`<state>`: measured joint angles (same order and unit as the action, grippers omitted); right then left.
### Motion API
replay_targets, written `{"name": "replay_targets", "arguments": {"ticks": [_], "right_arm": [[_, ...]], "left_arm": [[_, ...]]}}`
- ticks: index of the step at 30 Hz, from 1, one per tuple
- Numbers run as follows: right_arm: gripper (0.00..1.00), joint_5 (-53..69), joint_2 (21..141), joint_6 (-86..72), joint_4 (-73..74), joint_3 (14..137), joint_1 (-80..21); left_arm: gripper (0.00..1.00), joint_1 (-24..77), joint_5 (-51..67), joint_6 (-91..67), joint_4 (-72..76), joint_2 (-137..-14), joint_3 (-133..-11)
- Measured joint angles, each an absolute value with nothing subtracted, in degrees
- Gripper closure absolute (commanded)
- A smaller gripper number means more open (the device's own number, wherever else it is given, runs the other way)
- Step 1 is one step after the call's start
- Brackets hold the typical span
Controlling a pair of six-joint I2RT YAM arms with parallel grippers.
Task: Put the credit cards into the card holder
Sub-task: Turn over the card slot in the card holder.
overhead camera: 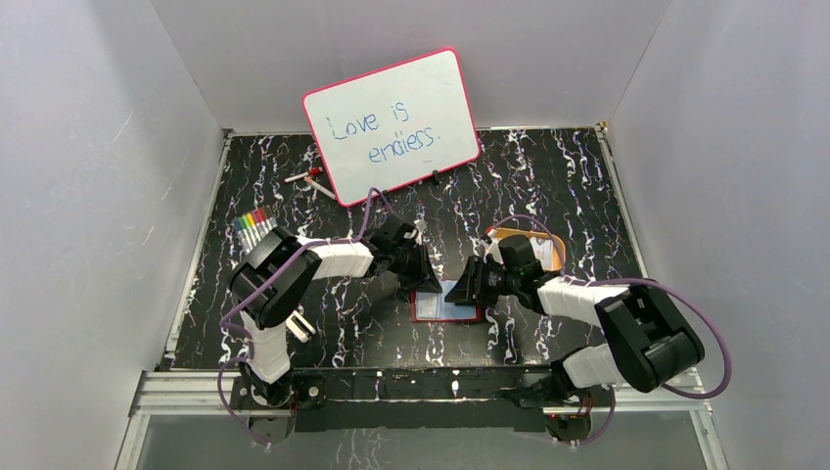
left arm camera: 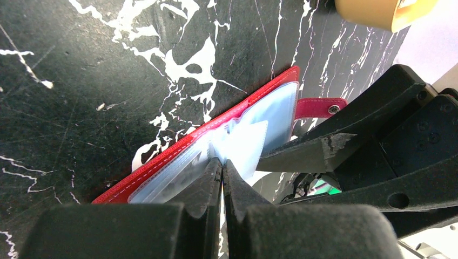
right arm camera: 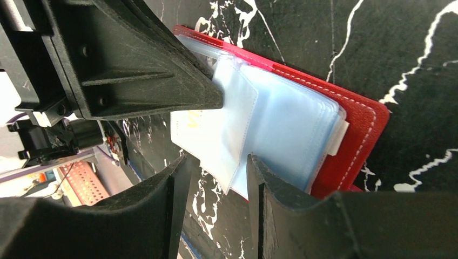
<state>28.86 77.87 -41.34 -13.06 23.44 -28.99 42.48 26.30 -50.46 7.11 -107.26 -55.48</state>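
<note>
The dark-red card holder [overhead camera: 445, 304] lies open on the black marbled table between the two arms, its pale blue pockets [right arm camera: 286, 129] fanned out. My left gripper [left arm camera: 222, 162] is shut on the edge of one pale blue pocket sheet [left arm camera: 246, 143] and holds it lifted. The snap tab [left arm camera: 321, 107] sticks out at the holder's right end. My right gripper [right arm camera: 216, 167] is open, and a corner of the lifted sheet hangs between its fingers. A whitish credit card [right arm camera: 186, 124] with yellow print shows through that sheet. The left gripper's finger [right arm camera: 135, 70] shows in the right wrist view.
A yellow-orange tray [overhead camera: 543, 245] sits just behind the right arm, and its rim shows in the left wrist view [left arm camera: 378, 11]. The pink-framed whiteboard [overhead camera: 391, 122] leans at the back. Coloured markers [overhead camera: 253, 227] lie at the left, a pen [overhead camera: 311, 178] by the board.
</note>
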Motion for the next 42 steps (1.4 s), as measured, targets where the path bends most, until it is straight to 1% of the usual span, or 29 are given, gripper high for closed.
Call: {"name": "replay_targets", "arguments": {"ticks": [9,10,12,14,16,19,30,37,40,42], "right_arm": [[0.51,33.01,81.71,-42.7,-18.37,23.44,-28.99],[0.51,33.39,81.97,-42.85,-18.81,23.44,-28.99],[0.51,34.0,82.5,-43.07,-19.46,23.44,-28.99],[0.51,34.44,82.61,-43.2,-19.7,23.44,-28.99],[0.51,34.72,82.61,-43.24,-19.86,23.46,-28.99],[0.51,34.96,82.61,-43.22,-19.84,23.46,-28.99],[0.51,36.01,82.61,-43.07,-19.7,24.01,-28.99],[0.51,36.23,82.61,-43.09,-19.73,24.88,-29.26],[0.5,36.21,82.81,-43.07,-19.7,26.11,-29.91],[0.5,36.18,83.44,-43.05,-19.75,27.33,-30.72]], "left_arm": [[1.0,42.48,26.44,-51.22,7.92,-107.26,-55.07],[0.95,42.48,26.44,-51.27,8.05,-107.26,-55.0],[0.81,42.48,26.44,-51.42,8.25,-107.18,-54.85],[0.71,42.48,26.7,-51.72,8.45,-106.94,-54.78],[0.65,42.5,26.59,-51.77,8.36,-106.26,-54.78],[0.6,42.65,25.82,-51.31,6.7,-104.77,-54.81],[0.5,42.44,20.08,-49.1,-1.43,-100.16,-55.42],[0.5,42.26,16.29,-48.07,-5.43,-95.24,-56.55],[0.5,41.87,12.88,-47.94,-7.81,-90.89,-56.38],[0.5,41.32,8.8,-47.97,-8.56,-85.25,-54.22]]}}
